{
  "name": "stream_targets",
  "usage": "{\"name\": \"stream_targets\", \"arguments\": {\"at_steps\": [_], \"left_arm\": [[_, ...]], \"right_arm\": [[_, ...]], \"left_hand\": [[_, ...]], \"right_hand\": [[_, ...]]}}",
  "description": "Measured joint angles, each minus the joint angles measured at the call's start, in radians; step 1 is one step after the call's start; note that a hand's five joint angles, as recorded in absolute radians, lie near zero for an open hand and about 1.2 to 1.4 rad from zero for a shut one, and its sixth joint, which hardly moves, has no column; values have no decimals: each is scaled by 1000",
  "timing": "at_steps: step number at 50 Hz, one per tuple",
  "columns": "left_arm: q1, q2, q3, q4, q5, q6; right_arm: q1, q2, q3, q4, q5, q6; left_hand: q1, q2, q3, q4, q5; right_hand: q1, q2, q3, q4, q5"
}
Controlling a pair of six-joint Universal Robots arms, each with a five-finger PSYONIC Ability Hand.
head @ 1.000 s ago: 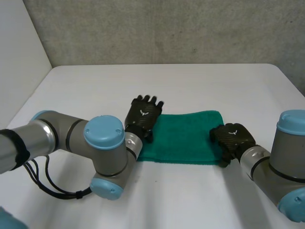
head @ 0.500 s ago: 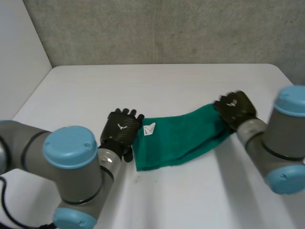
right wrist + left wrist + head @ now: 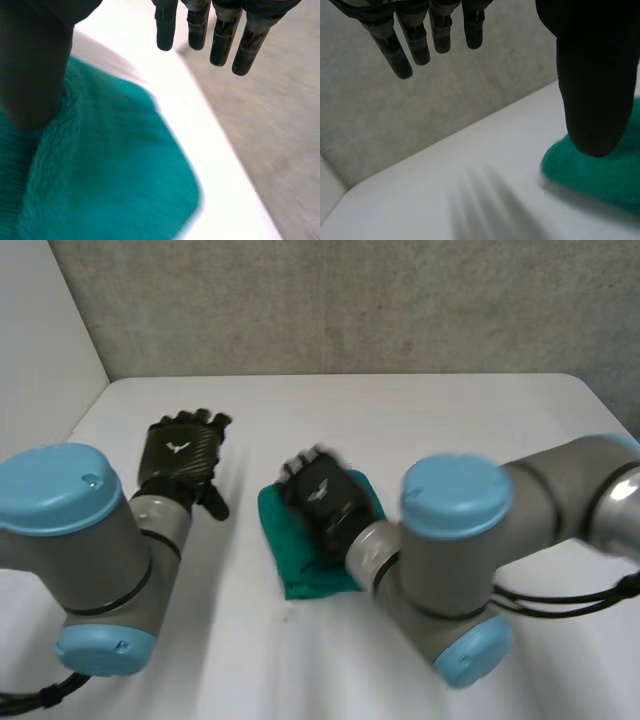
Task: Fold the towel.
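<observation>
The green towel [image 3: 300,562] lies folded into a small bundle near the middle of the white table [image 3: 430,415]. My right hand [image 3: 325,495] hovers over the bundle's top, open; in the right wrist view its fingers [image 3: 220,45] are straight, and the towel [image 3: 100,170] lies under the palm with nothing pinched. My left hand [image 3: 180,455] is open and off the cloth, to the towel's left. In the left wrist view its fingers [image 3: 402,55] are spread above bare table, and an edge of the towel [image 3: 600,180] lies beside the thumb.
My right arm [image 3: 460,540] reaches across the table's middle, covering the space to the right of the towel. A grey wall [image 3: 350,300] stands behind the far edge. The table's left edge [image 3: 60,440] runs close to my left hand.
My right hand swept the towel's right end over to the left, doubling the cloth, and released it. My left hand drew back off the towel to the left.
</observation>
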Motion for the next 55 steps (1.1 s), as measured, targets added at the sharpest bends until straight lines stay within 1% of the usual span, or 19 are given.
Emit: {"name": "stream_targets", "arguments": {"at_steps": [7, 9, 13, 15, 16, 17, 18, 19, 23, 28, 32, 37, 41, 42, 44, 46, 51, 53, 55], "left_arm": [[-87, -69, 117, -8, 88, -67], [-111, -102, 154, -27, 111, -92], [-139, -162, 200, -87, 113, -121], [-143, -177, 208, -105, 104, -125], [-149, -212, 221, -148, 67, -130], [-149, -212, 221, -148, 67, -130], [-150, -224, 224, -164, 48, -130], [-151, -248, 227, -188, 11, -128], [-149, -282, 222, -221, -46, -121], [-147, -287, 211, -244, -65, -117], [-151, -266, 210, -253, -47, -117], [-165, -206, 233, -258, 13, -121], [-156, -137, 261, -267, 42, -127], [-142, -103, 274, -278, 49, -129], [-124, -74, 286, -291, 53, -130], [-75, -13, 314, -335, 58, -139], [7, 79, 357, -426, 82, -173], [50, 125, 374, -480, 120, -202], [59, 134, 376, -491, 132, -208]], "right_arm": [[-121, -74, 15, 13, 57, 272], [-151, -77, 5, 57, 50, 360], [-183, -35, -37, 159, 16, 450], [-188, -17, -51, 182, 8, 462], [-192, 8, -70, 213, -2, 472], [-192, 8, -70, 213, -2, 472], [-198, 65, -111, 271, -17, 484], [-202, 101, -138, 305, -23, 486], [-210, 159, -186, 358, -28, 483], [-214, 174, -203, 371, -30, 480], [-214, 153, -203, 367, -30, 480], [-218, 52, -183, 323, -9, 493], [-243, -71, -141, 250, 55, 515], [-263, -137, -116, 214, 98, 523], [-278, -181, -101, 192, 126, 528], [-307, -259, -76, 162, 177, 532], [-342, -335, -61, 160, 222, 530], [-355, -355, -61, 180, 229, 527], [-358, -359, -61, 188, 229, 527]], "left_hand": [[0, 0, 0, 0, 0], [0, 0, 0, 0, 0], [0, 0, 0, 0, 0], [0, 0, 0, 0, 0], [0, 0, 0, 0, 0], [0, 0, 0, 0, 0], [0, 0, 0, 0, 0], [0, 0, 0, 0, 0], [0, 0, 0, 0, 0], [0, 0, 0, 0, 0], [0, 0, 0, 0, 0], [0, 0, 0, 0, 0], [0, 0, 0, 0, 0], [0, 0, 0, 0, 0], [0, 0, 0, 0, 0], [0, 0, 0, 0, 0], [0, 0, 0, 0, 0], [0, 0, 0, 0, 0], [0, 0, 0, 0, 0]], "right_hand": [[-1, -4, -5, -2, -1], [-1, -4, -5, -2, -1], [-1, -4, -5, -2, -1], [-1, -4, -5, -2, -1], [-1, -4, -5, -2, -1], [-1, -4, -5, -2, -1], [-1, -4, -5, -2, -1], [-1, -4, -5, -2, -1], [-1, -4, -5, -2, -1], [-1, -4, -5, -2, -4], [-1, -4, -5, -2, -4], [-1, -4, -5, -2, -4], [-1, -4, -5, -2, -4], [-1, -4, -5, -2, -4], [-1, -4, -5, -2, -4], [-1, -4, -5, -2, -4], [-1, -4, -5, -2, -4], [-1, -4, -5, -2, -4], [-1, -4, -5, -2, -4]]}}
